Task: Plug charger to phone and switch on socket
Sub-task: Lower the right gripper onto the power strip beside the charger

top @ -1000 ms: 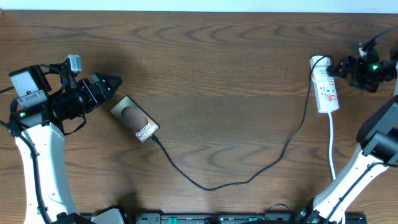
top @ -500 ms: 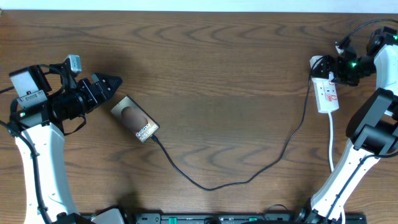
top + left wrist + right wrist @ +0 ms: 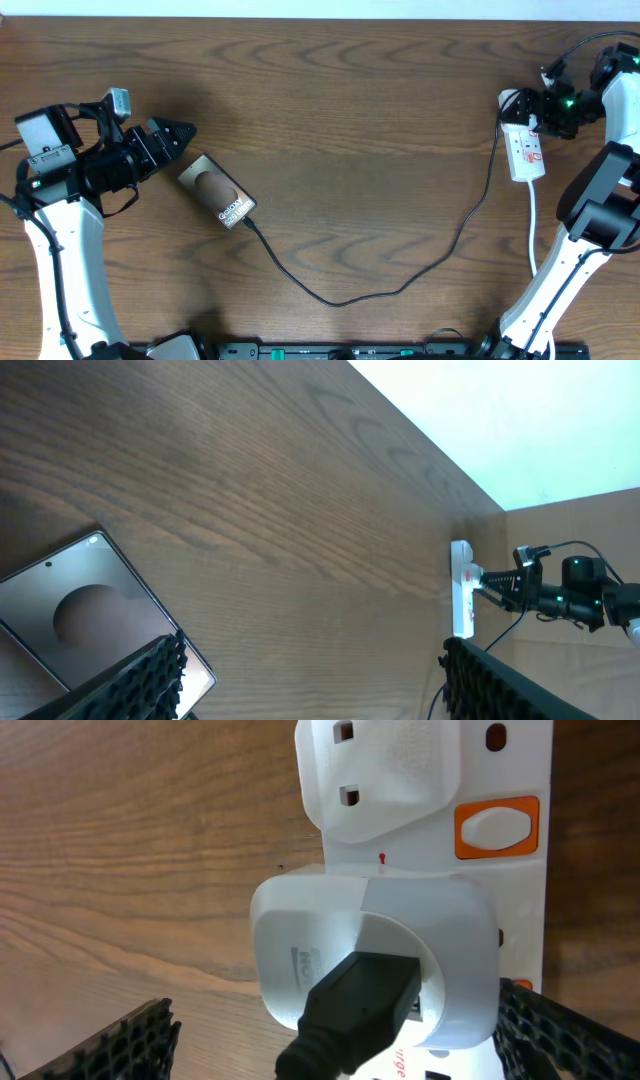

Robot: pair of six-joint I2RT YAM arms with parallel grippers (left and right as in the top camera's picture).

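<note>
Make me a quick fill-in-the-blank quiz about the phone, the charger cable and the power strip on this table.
1. The left end effector sits beside the phone with its jaws ____.
2. The right end effector is at the socket, whose body is coloured ____.
3. The charger runs across the wood from the socket to the ____.

Missing words: open; white; phone.
</note>
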